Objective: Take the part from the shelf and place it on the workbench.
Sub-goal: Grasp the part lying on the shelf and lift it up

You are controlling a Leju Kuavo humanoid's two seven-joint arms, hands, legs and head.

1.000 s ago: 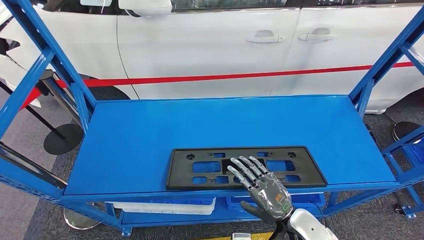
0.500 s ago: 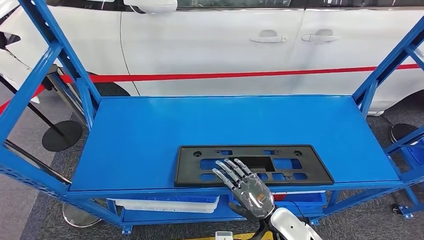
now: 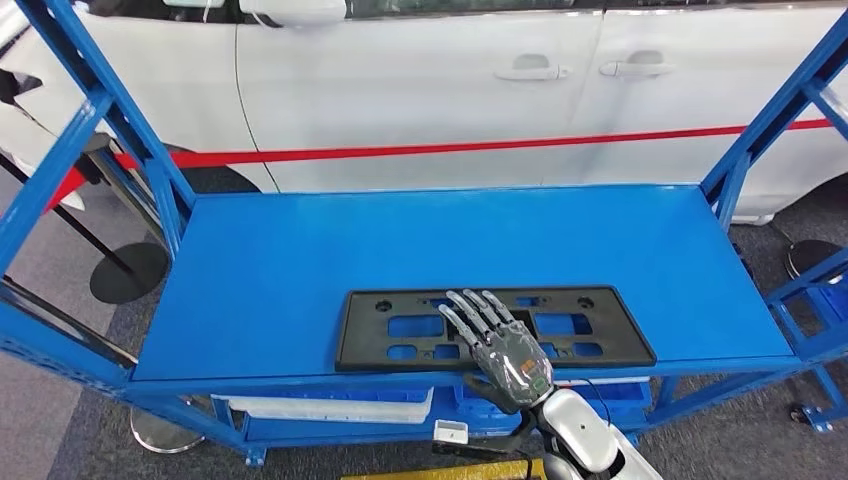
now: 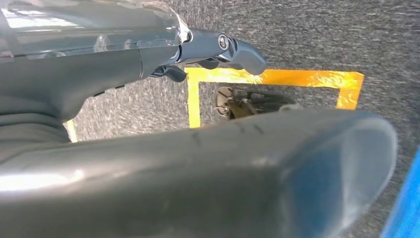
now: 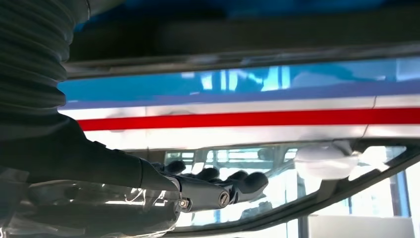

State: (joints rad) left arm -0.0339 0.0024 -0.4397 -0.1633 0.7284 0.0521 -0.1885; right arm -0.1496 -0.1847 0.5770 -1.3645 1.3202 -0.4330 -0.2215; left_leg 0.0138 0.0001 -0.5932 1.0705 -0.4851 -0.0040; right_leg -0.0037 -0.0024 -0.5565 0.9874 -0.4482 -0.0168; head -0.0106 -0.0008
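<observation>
Currently, your flat black rectangular plastic part with cut-out windows and mounting holes (image 3: 495, 328) lies flat on the top deck of the blue metal shelf (image 3: 300, 260), close to the deck's front edge and a little right of its middle.

Your right hand (image 3: 500, 345) is raised at that front edge, its fingers (image 3: 470, 312) stretched out and spread apart over the near middle of the part. It grasps nothing. You cannot confirm from the head view whether the fingertips touch the part or sit just above it. In the right wrist view the same hand (image 5: 163, 191) appears with its dark fingers extended, nothing between them.

Your left hand (image 4: 124, 64) appears in the left wrist view over the grey carpeted floor (image 4: 307, 39), which carries a yellow tape outline (image 4: 272, 79). No object is visible in it, but you cannot tell from this close, partly blocked view whether its fingers are spread or curled.

Below the top deck, a white tray (image 3: 330, 408) sits on the lower level of the shelf. Behind the shelf stands a white car with a red barrier belt stretched in front of it. A round black stand base (image 3: 130, 272) rests on the floor to the left of the shelf.
</observation>
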